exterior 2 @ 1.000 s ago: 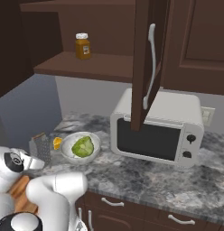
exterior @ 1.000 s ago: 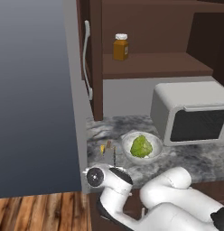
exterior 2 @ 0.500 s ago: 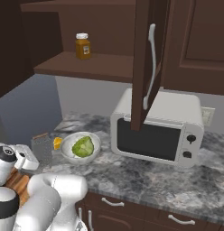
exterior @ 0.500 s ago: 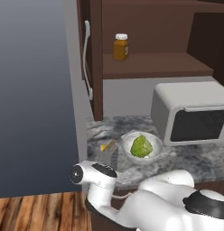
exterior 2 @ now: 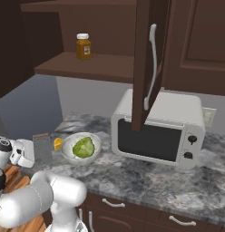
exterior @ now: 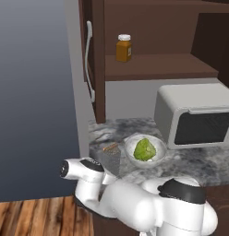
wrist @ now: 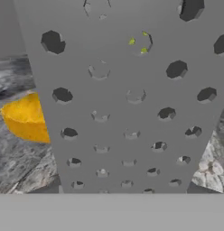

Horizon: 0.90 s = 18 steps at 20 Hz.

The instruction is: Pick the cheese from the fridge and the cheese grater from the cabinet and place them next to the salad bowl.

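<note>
we see the cheese grater (exterior 2: 42, 149) upright on the surface (exterior 2: 146, 179) just beside the salad bowl (exterior 2: 80, 147), the cheese (wrist: 24, 118) behind it; whether our end effector (exterior 2: 24, 153) grips it, we cannot tell.

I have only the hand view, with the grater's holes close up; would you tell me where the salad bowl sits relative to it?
Observer: From the right base view, the salad bowl sits just right of the upright cheese grater, with a small gap between them.
Operator: And the cheese?
Observer: The cheese lies on the counter behind that gap, close to the bowl's rim.
Operator: Is the cabinet shut?
Observer: No, the cabinet door stands open.
</note>
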Available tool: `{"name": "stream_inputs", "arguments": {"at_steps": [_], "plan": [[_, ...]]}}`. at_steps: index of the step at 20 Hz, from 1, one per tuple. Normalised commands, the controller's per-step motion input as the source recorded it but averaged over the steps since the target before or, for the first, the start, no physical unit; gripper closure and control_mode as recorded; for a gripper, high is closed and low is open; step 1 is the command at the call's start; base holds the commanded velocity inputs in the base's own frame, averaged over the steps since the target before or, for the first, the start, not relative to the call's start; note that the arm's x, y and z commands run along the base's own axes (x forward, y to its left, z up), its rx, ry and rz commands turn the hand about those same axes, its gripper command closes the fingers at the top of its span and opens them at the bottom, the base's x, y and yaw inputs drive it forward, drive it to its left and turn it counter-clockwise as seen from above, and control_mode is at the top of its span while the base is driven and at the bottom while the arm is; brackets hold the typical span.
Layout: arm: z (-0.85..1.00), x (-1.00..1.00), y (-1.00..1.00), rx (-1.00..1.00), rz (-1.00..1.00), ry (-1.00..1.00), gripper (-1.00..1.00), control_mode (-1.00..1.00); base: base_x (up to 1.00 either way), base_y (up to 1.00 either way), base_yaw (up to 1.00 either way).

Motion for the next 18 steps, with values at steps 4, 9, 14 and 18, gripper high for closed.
{"name": "stream_inputs", "arguments": {"at_steps": [4, 9, 14, 18], "plan": [[-0.24, 0.05, -0.37, -0.01, -0.16, -0.01, 1.00, -1.00, 0.00, 0.00, 0.00], [-0.26, 0.01, -0.44, 0.00, -0.13, -0.02, 1.00, -1.00, 0.00, 0.00, 0.00], [-0.26, 0.03, -0.52, 0.00, -0.08, -0.01, 1.00, -1.00, 0.00, 0.00, 0.00], [-0.22, 0.00, -0.58, 0.00, -0.02, 0.00, 1.00, -1.00, 0.00, 0.00, 0.00]]}}
